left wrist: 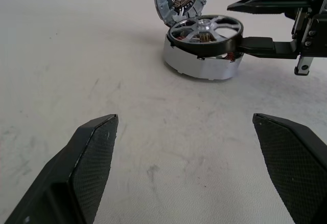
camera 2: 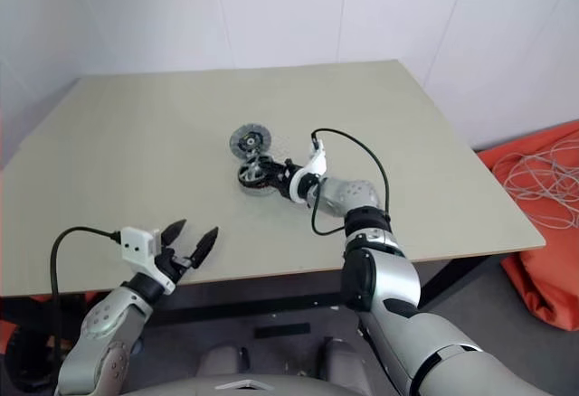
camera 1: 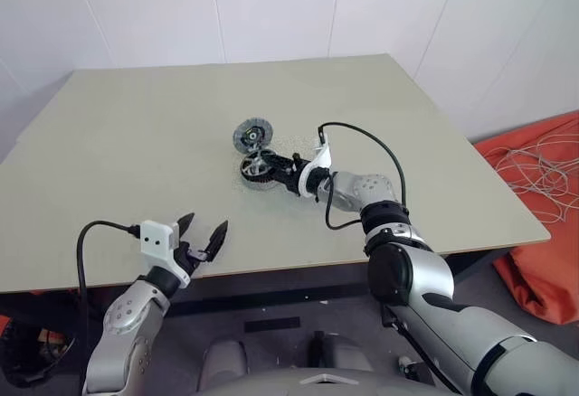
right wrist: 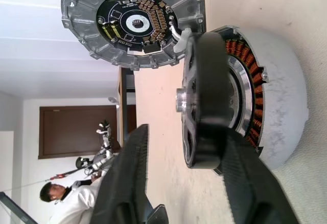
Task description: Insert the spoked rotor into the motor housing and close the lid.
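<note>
Sitting tilted atop motor housing (left wrist: pixel 202 65) near table (camera 1: pixel 136 143) centre, spoked rotor (left wrist: pixel 205 31) between right gripper (camera 1: pixel 271 172) fingers, jaws spread, touching unclear; lid (camera 1: pixel 252 133) propped just behind; left gripper (camera 1: pixel 203 233) spread wide, hovering at near edge.

The scene was bright and evenly lit, with soft, diffuse light and no hard glare on the pale surface (camera 1: pixel 136 143). Shadows were faint: a soft one sat under the motor housing (left wrist: pixel 202 65) in the left wrist view, and another lay dim beneath the surface's near edge at the bottom of the head views. The white walls looked slightly washed out. In the left wrist view the near fingers (left wrist: pixel 92 157) were sharp enough to show their textured pads. In the right wrist view the close, dark spoked rotor (right wrist: pixel 204 101) was slightly soft at its rim, and the upper left of the frame was overexposed to white. Straight edges bowed mildly near the head views' borders.
</note>
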You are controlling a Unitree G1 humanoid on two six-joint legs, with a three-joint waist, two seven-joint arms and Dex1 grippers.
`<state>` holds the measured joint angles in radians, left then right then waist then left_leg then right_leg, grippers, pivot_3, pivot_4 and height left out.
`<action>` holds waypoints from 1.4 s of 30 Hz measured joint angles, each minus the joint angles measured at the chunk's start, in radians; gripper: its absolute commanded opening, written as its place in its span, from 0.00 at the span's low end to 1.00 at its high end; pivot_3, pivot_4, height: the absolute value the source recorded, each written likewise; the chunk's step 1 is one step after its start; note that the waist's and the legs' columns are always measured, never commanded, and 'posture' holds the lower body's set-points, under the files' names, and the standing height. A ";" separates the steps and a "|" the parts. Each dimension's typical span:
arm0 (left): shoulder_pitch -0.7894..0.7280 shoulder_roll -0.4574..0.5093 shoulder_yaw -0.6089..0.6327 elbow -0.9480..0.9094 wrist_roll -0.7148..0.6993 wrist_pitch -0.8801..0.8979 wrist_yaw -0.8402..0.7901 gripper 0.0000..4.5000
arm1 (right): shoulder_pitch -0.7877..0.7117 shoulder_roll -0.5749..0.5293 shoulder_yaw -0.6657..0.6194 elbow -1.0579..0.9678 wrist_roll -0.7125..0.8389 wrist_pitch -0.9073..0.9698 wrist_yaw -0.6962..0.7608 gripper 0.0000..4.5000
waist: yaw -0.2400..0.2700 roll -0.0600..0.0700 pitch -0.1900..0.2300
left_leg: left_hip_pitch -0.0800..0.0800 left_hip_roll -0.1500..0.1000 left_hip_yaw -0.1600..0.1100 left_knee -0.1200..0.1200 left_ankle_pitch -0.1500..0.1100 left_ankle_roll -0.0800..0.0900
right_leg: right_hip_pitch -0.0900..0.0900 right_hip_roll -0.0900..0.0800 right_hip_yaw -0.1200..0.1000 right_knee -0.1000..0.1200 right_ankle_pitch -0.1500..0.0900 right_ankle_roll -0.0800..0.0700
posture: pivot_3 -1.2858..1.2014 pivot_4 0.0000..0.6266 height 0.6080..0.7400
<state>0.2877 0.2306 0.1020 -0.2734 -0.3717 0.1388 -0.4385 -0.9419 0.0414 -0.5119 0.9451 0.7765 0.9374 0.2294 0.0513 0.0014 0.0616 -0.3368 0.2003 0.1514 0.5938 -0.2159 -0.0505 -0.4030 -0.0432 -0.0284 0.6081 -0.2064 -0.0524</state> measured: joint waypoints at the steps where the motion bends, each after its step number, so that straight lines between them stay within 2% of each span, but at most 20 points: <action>1: 0.000 0.000 0.000 0.000 0.000 -0.001 -0.003 1.00 | -0.004 0.001 -0.001 0.000 0.000 0.000 0.003 0.81 | 0.000 0.000 0.000 | 0.000 0.000 0.000 0.000 -0.001 0.001 | 0.000 0.000 0.000 0.000 -0.001 0.001 | 0.52 0.00 1.00; 3: 0.002 0.000 0.001 0.000 0.000 -0.006 -0.007 1.00 | -0.010 0.003 -0.005 -0.001 0.003 0.001 0.010 0.96 | -0.002 0.000 0.000 | 0.001 0.000 0.000 0.000 -0.001 0.001 | 0.001 0.000 0.000 0.000 -0.001 0.002 | 0.52 0.00 1.00; 4: 0.003 0.000 0.001 0.000 0.000 -0.008 -0.008 1.00 | -0.012 0.003 -0.005 -0.002 0.005 0.002 0.013 0.99 | -0.002 0.000 0.000 | 0.002 0.000 0.000 0.000 -0.001 0.002 | 0.001 0.000 0.000 0.000 -0.001 0.002 | 0.52 0.00 1.00; 16: 0.009 -0.009 -0.001 0.002 0.002 -0.013 -0.012 1.00 | 0.011 -0.005 0.006 -0.112 0.006 0.091 -0.003 0.99 | -0.002 0.000 0.000 | 0.000 0.000 0.000 0.000 -0.001 0.001 | 0.000 0.000 0.000 0.000 0.001 -0.002 | 0.52 0.00 1.00; 31: 0.003 -0.015 -0.007 0.001 0.002 -0.008 0.001 1.00 | 0.086 -0.056 0.003 -0.266 0.012 0.210 -0.057 0.99 | -0.002 0.000 0.000 | 0.000 0.000 0.000 0.000 0.000 0.000 | 0.000 0.000 0.000 0.000 -0.001 0.002 | 0.52 0.00 1.00; 34: -0.001 -0.014 -0.007 0.001 0.001 -0.006 0.002 1.00 | 0.131 -0.061 0.055 -0.384 0.006 0.215 -0.038 0.86 | -0.001 0.000 0.000 | 0.000 0.000 0.000 0.000 0.000 0.000 | 0.000 0.000 0.000 -0.001 -0.001 0.002 | 0.52 0.00 1.00; 36: -0.001 -0.013 -0.006 0.000 0.001 -0.002 0.002 1.00 | 0.166 -0.065 0.126 -0.481 -0.020 0.194 -0.010 0.72 | 0.000 0.000 0.000 | 0.000 0.000 0.000 0.000 0.000 -0.001 | 0.000 0.000 0.000 -0.001 -0.001 0.003 | 0.52 0.00 1.00; 38: -0.002 -0.012 -0.005 -0.001 0.000 0.000 0.002 1.00 | 0.239 -0.095 0.300 -0.633 -0.118 0.081 0.060 0.56 | 0.001 0.000 0.000 | -0.002 0.000 0.000 0.000 0.000 -0.001 | 0.000 0.000 0.000 -0.001 -0.002 0.003 | 0.52 0.00 1.00; 42: -0.002 -0.010 -0.004 -0.005 0.000 0.001 0.001 1.00 | 0.320 -0.121 0.532 -0.757 -0.274 -0.131 0.170 0.25 | -0.001 0.000 0.000 | -0.003 0.000 0.000 0.000 0.000 0.001 | 0.000 0.000 0.000 -0.001 -0.002 0.003 | 0.52 0.00 1.00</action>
<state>0.2860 0.2209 0.0976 -0.2788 -0.3721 0.1395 -0.4375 -0.6222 -0.0794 0.0203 0.1884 0.5024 0.8062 0.3999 0.0501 0.0012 0.0616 -0.3403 0.2008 0.1511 0.5936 -0.2163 -0.0499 -0.4030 -0.0431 -0.0285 0.6069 -0.2082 -0.0492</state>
